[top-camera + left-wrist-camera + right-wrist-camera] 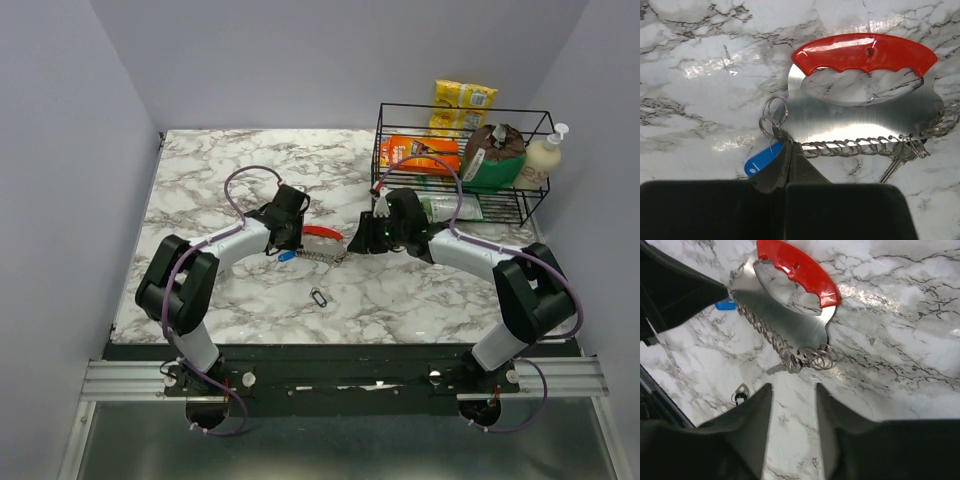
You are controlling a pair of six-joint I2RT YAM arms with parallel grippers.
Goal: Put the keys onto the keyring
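Note:
The keyring (322,233) is a red curved grip on a silvery plate (860,117) with a row of wire loops along its lower edge. It lies on the marble table between my grippers. My left gripper (789,145) is shut on the plate's left corner, beside small split rings (774,116) and a blue plastic key (761,160) tag. A silvery key (775,369) hangs in a bunch of rings (812,359) at the right end. My right gripper (792,387) is open and empty, just short of that bunch. A small dark oval-headed piece (318,297) lies loose nearer the front.
A black wire basket (530,195) with food packs stands at the back right, close behind my right arm. A soap bottle (543,158) and a yellow pack (464,100) are by it. Grey walls close in the table on three sides.

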